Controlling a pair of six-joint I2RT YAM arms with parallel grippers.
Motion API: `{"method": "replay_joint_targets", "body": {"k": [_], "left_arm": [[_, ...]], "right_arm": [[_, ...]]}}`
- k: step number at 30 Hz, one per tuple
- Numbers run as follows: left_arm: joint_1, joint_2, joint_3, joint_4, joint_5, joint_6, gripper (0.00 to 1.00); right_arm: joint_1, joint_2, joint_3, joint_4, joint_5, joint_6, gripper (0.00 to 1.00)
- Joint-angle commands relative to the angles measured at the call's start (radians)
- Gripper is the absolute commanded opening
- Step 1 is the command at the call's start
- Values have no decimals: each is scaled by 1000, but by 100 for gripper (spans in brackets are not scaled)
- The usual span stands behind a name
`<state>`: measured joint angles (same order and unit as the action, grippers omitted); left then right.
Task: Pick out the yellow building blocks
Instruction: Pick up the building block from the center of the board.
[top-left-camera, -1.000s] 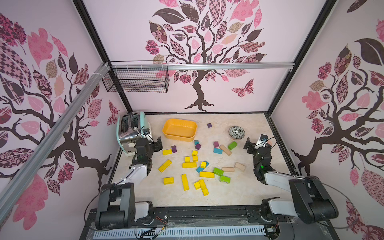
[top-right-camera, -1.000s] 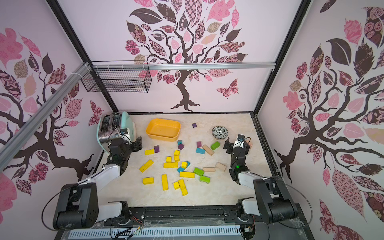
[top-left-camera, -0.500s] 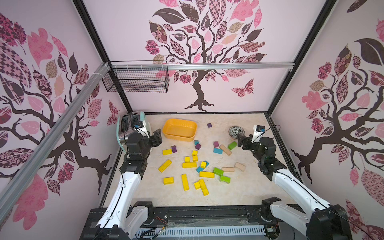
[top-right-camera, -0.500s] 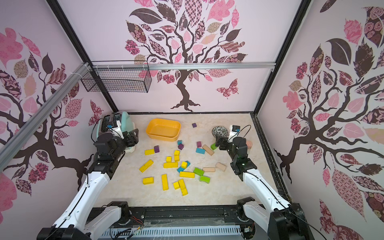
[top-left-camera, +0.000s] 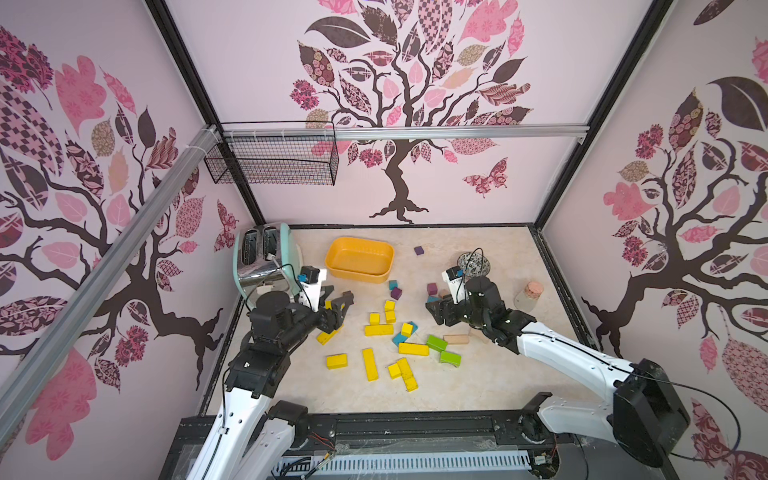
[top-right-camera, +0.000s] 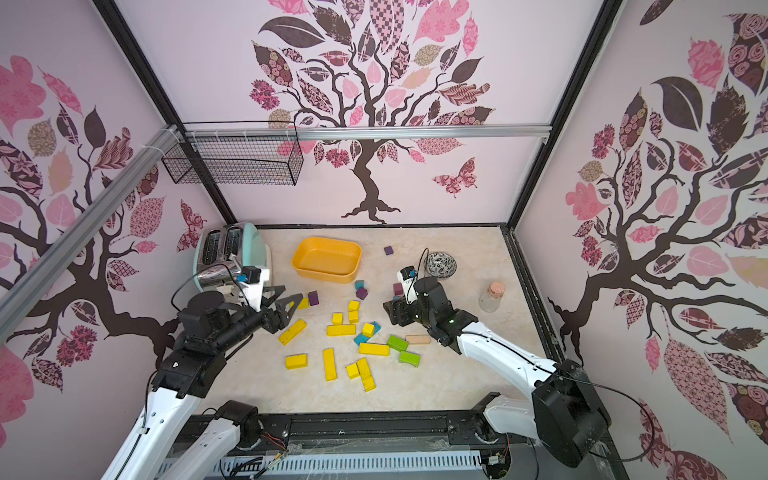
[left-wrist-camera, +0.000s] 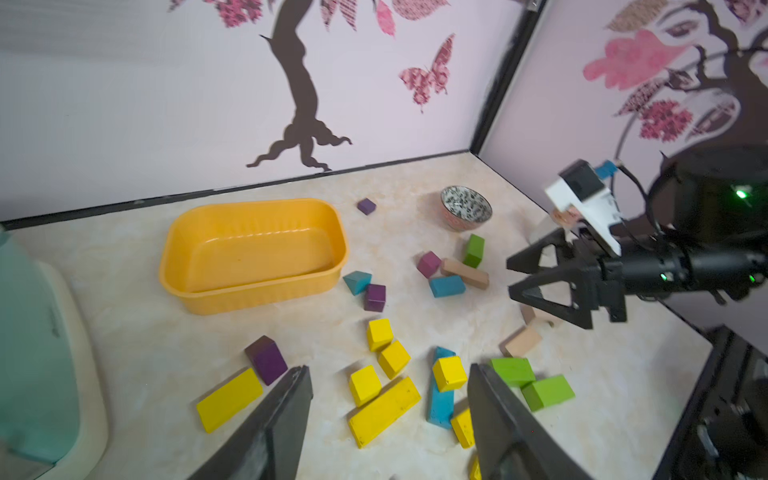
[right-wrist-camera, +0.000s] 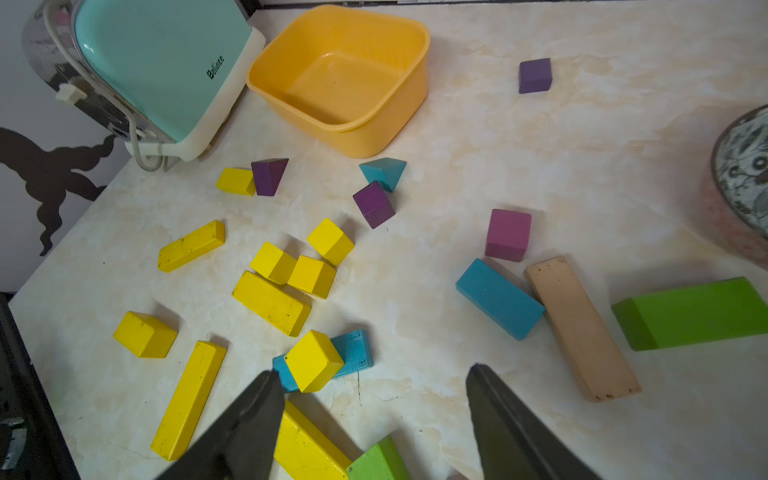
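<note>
Both arms had swung out from their folded rest. The left gripper (left-wrist-camera: 388, 370) and right gripper (right-wrist-camera: 372, 372) hung empty, jaws apart but narrower than before, with the yellow building blocks (top-left-camera: 378, 330) scattered just below and between them; beyond, the orange tub (top-left-camera: 359, 277) held none yet.

Yellow blocks (top-left-camera: 378, 330): bright yellow, floor centre. Others: green (top-left-camera: 436, 343), blue (right-wrist-camera: 498, 299), purple (top-left-camera: 419, 250), magenta (right-wrist-camera: 508, 235), tan (right-wrist-camera: 582, 328). Tub (right-wrist-camera: 365, 141), 12 o'clock: orange-yellow. Toaster (right-wrist-camera: 166, 62), 10 o'clock: mint, chrome. Bowl (left-wrist-camera: 465, 203), 2 o'clock: black-white print. Floor (top-left-camera: 478, 386): cream marble. Walls (top-left-camera: 519, 187): pale pink, dark tree, patterned leaves.
</note>
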<state>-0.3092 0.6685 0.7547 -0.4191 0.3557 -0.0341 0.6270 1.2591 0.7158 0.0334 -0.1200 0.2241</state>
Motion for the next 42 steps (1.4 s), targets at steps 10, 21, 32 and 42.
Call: {"method": "replay_joint_targets", "body": {"k": [10,21,32,42], "left_arm": [[-79,-63,-61,-196,-61,139,74],[-82,-40,-93,-153,50,107,97],[-82,-48,-122,-142,25,116,97],[-82,-44,-116,-152,-24,99,97]], "right_arm": [[144,188,111,-11,45,18,78],[169,188,125,-108,70,-7,79],[171,216,161,-200,66,-56,81],[171,239,172,-239,59,-74,78]]}}
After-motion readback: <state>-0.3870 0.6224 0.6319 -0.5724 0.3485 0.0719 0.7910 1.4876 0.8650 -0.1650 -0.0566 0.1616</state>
